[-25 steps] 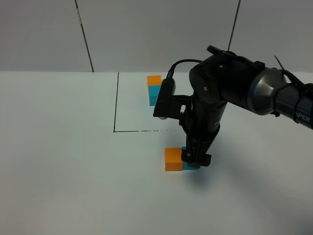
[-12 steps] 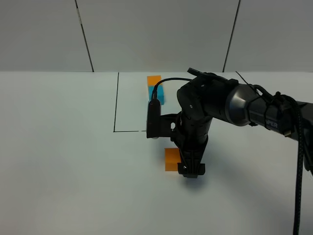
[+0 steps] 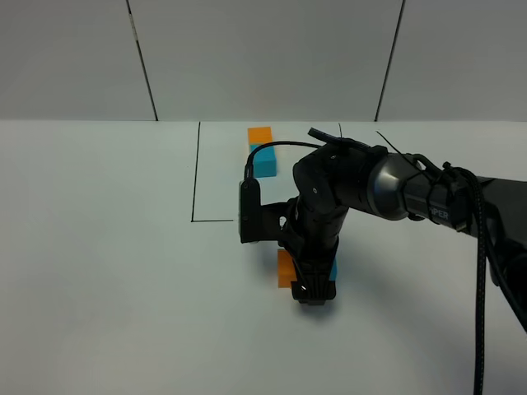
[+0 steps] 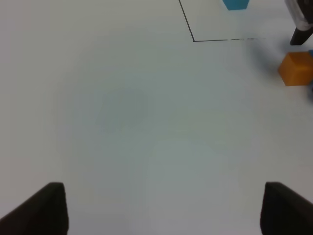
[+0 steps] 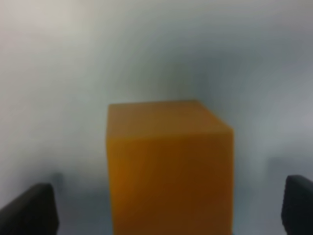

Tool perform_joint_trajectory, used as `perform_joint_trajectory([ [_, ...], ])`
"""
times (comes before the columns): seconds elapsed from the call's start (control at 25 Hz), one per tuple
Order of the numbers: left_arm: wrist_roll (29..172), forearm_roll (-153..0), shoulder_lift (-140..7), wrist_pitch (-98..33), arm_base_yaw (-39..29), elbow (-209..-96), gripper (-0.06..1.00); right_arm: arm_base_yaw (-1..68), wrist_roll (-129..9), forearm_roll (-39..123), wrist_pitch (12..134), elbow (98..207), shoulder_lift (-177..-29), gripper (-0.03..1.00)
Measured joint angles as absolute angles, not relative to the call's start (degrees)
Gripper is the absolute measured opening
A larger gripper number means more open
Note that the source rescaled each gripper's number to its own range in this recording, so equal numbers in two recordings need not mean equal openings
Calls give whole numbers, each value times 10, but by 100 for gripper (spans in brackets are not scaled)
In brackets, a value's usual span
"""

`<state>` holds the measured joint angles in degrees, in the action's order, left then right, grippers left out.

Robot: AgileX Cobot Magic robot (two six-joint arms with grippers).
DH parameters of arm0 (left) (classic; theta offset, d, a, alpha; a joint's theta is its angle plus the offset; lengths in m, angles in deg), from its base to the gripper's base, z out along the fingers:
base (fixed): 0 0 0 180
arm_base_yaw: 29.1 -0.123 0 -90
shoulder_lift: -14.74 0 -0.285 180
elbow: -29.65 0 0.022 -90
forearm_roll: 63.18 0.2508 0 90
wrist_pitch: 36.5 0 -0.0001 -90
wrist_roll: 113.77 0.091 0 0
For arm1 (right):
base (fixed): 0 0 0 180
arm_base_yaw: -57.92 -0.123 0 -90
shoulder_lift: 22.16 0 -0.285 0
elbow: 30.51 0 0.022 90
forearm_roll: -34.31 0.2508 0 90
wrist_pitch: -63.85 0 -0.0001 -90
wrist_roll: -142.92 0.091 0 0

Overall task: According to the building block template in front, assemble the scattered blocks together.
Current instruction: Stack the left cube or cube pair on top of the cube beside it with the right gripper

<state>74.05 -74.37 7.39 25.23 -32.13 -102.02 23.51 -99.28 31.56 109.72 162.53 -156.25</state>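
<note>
Right gripper is held wide open, its dark fingers set either side of the matte orange cube without touching. That cube is placed on the white table, just outside the black outlined rectangle. Left gripper is likewise open and holds nothing.

The right arm bends steeply down, its gripper spread wide and low; the left gripper hangs open.

Three cameras: one high and fixed, one on each wrist.
The high camera looks down and forward over the white table toward the rear wall, taking in the right arm. The left wrist camera looks across the table from well back, sharing the orange cube and the black outline with the high view. The right wrist camera sits very near that cube, blurred.
</note>
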Motion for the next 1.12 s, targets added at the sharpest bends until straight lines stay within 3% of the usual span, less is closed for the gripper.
perform_joint_trajectory([
  [0.64, 742, -744, 74, 252, -321, -1020, 68, 235, -995, 309, 1112, 1626, -1574, 79],
  [0.8, 742, -744, 74, 252, -321, -1020, 68, 235, -996, 309, 1115, 1626, -1575, 57],
  [1.04, 742, -744, 74, 252, -321, -1020, 68, 235, -993, 310, 1122, 1626, -1575, 4],
  [1.12, 742, -744, 74, 252, -321, -1020, 68, 235, -988, 314, 1122, 1626, -1575, 1],
])
